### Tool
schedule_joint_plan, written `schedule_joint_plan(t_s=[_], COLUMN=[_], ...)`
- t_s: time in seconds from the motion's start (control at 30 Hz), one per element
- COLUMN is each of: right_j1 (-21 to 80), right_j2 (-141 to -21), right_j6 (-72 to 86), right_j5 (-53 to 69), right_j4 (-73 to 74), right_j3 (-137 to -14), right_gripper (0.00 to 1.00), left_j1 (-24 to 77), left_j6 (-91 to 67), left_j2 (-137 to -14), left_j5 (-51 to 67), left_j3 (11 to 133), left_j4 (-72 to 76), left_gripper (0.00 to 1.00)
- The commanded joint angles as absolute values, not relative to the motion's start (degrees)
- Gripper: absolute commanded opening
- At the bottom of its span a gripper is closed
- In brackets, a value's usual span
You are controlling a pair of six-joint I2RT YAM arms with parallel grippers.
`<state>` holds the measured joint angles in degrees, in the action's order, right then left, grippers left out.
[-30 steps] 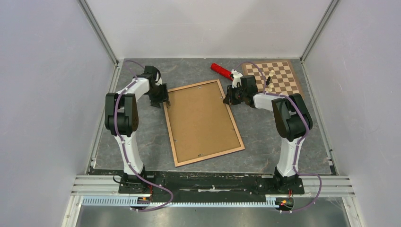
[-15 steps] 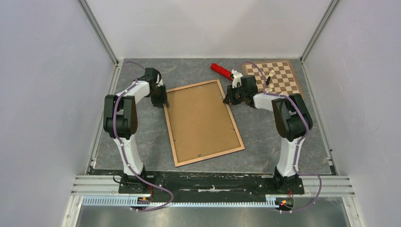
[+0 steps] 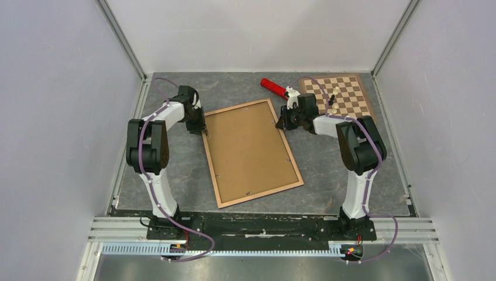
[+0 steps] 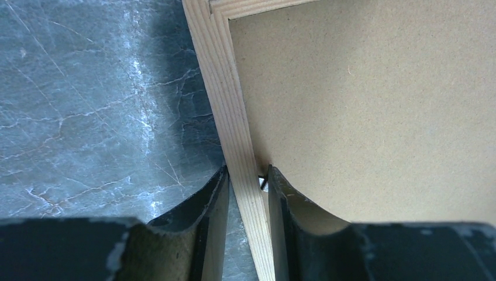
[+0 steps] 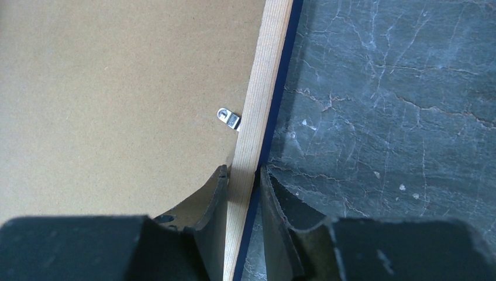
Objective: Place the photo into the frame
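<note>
Frame flat on grey table, centre, skewed, pale wood face up, dark blue edge beneath. Brown backing board sits inside it; metal clip at right rail. Left gripper is closing around left rail near far corner. Right gripper pinches right rail near far corner. Chessboard far right, red cylinder just beside.

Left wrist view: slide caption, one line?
Left gripper straddles the wooden frame; brown backing board right, grey table left.
</note>
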<state>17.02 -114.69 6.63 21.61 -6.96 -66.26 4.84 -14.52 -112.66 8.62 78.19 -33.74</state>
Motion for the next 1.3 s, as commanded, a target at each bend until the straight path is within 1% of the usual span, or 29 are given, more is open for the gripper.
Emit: schedule_joint_plan(t_s=[0.0,0.13,0.33,0.57,0.67,0.73,0.83,0.97,1.03,1.13,1.27], right_j1=[16.88,16.90,16.87,16.83,16.83,16.86,16.87,16.86,16.88,16.91,16.94], right_j2=[-116.02,-116.02,-116.10,-116.37,-116.11,-115.89,-115.42,-114.58,-114.05,-113.48,-113.12], right_j6=[5.77,5.77,5.66,5.70,5.69,5.67,5.71,5.68,5.52,5.14,4.62], right_j5=[20.44,20.33,20.22,20.32,20.27,20.35,20.53,21.20,21.48,21.70,21.72], right_j4=[-3.25,-3.25,-3.25,-3.25,-3.23,-3.21,-3.06,-2.74,-2.62,-2.27,-1.61], right_j3=[-64.53,-64.53,-64.60,-64.73,-64.63,-64.67,-64.60,-64.78,-64.78,-65.01,-65.21], right_gripper=[0.00,0.00,0.00,0.00,0.00,0.00,0.00,0.00,0.03,0.09,0.10], left_j1=[5.42,6.39,6.86,6.86,6.77,6.77,6.56,5.91,5.51,4.85,4.40], left_j6=[-12.61,-10.81,-9.03,-7.75,-7.73,-7.89,-8.13,-8.39,-8.60,-8.88,-8.54], left_j2=[-111.03,-112.34,-113.70,-114.43,-114.34,-114.44,-114.74,-115.00,-115.13,-115.17,-114.51], left_j5=[9.20,9.90,10.30,9.90,10.00,10.25,10.25,10.44,10.69,11.49,12.21], left_j3=[78.80,80.02,80.97,81.78,82.34,83.21,84.80,86.38,86.90,87.24,86.71], left_j4=[-36.90,-37.25,-38.02,-38.75,-38.97,-39.56,-40.63,-41.51,-41.88,-42.19,-42.45], left_gripper=[0.35,0.33,0.24,0.21,0.21,0.24,0.36,0.46,0.51,0.56,0.59])
